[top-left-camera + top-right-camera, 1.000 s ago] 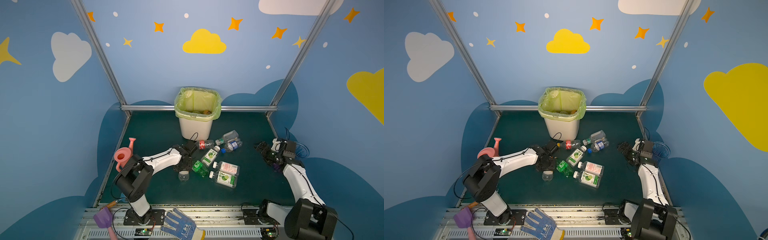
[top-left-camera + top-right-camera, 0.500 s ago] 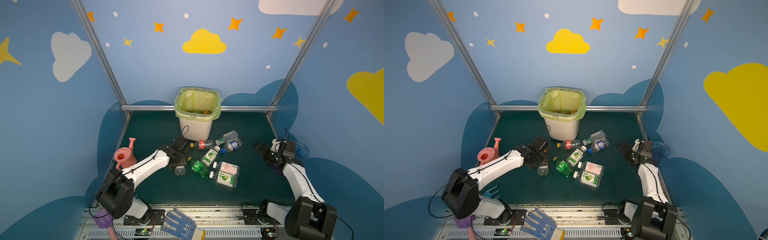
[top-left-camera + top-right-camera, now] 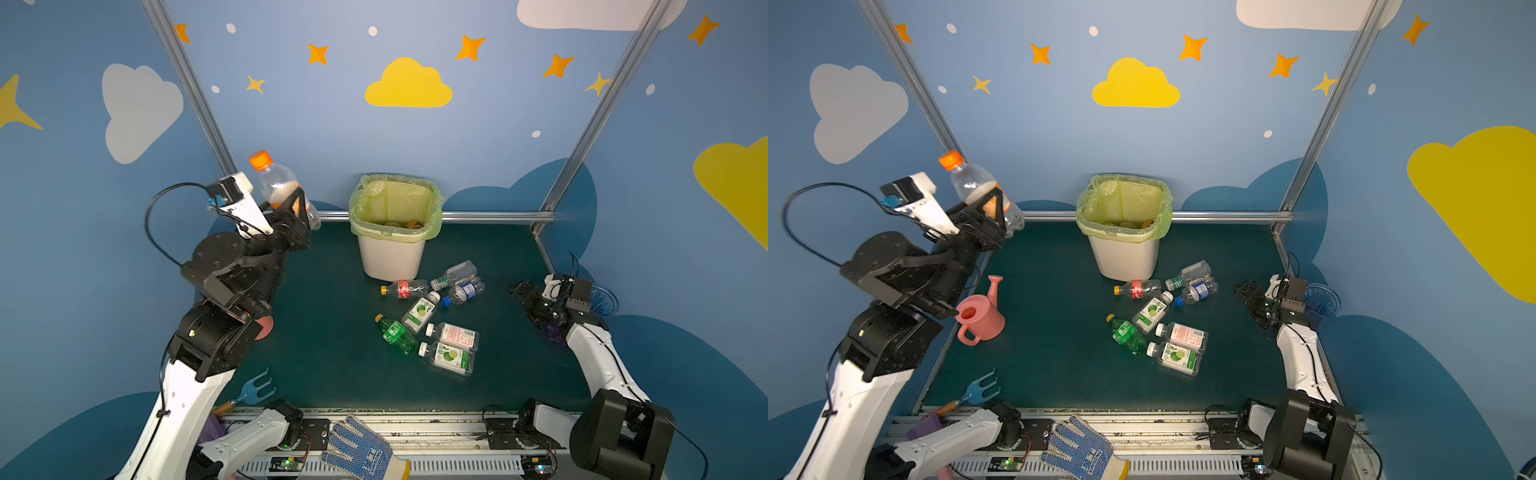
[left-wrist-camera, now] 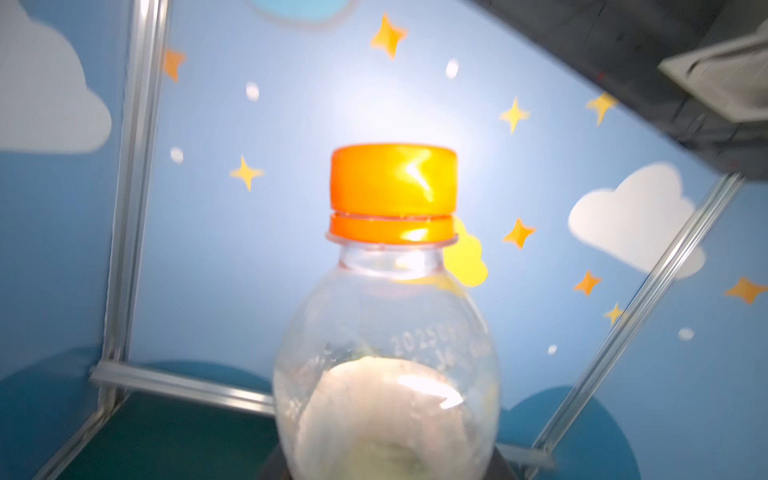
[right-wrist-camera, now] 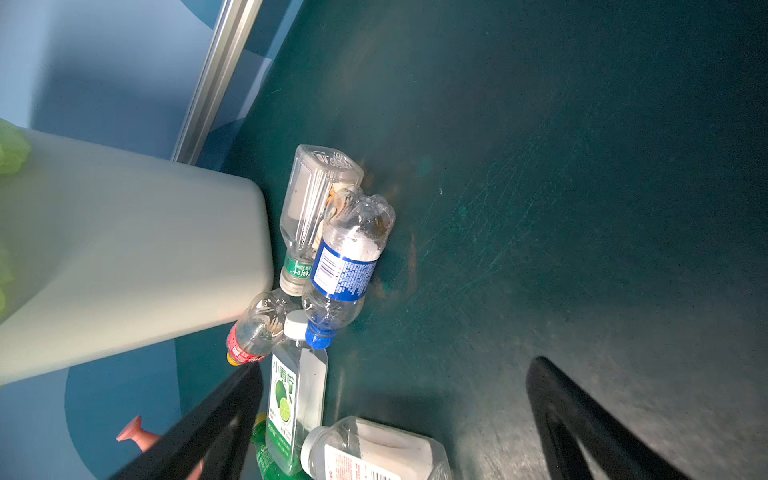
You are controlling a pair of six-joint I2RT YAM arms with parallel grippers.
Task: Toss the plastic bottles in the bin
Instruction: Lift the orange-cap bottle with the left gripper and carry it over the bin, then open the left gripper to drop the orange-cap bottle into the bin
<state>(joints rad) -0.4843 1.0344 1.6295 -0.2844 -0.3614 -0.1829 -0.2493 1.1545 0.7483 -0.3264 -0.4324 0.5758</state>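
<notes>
Gripping the orange-capped bottle [image 3: 276, 183] across its labelled mid-body, the left pincer [image 3: 293, 205] is closed on it. It holds the bottle cap-up and slightly tilted, well clear of the worktop [image 3: 332, 365]. The bottle is at the far left of the scene, to the left of the bin [image 3: 390, 257] and not yet over its opening.

The bin stands at the far centre, lined with a yellow-green bag; a few items show at its bottom.

The right pincer [image 3: 525, 297] is low at the right edge of the worktop, jaws wide apart and holding nothing. Its wrist view looks toward the loose bottles.

Seven bottles lie on their sides on the worktop, from the foot of the bin toward the near right. Among them are a red-label bottle [image 3: 405, 288], a blue-label bottle [image 3: 465, 291] and a green bottle [image 3: 397, 334]. Several touch one another.

Handling assessment:
- **Weight:** the held bottle looks empty, so it is judged very light.
- **Wall:** thin clear plastic that would dent under a squeeze but not break.
- **Surface:** smooth and round, so it may twist or slip in the jaws.
- **Where to hold:** the labelled mid-body suits best. The tapered shoulder would slide out, and the cap offers little to hold.
- **Release:** being so light, it could bounce off the rim, so release is best made squarely over the opening.
</notes>
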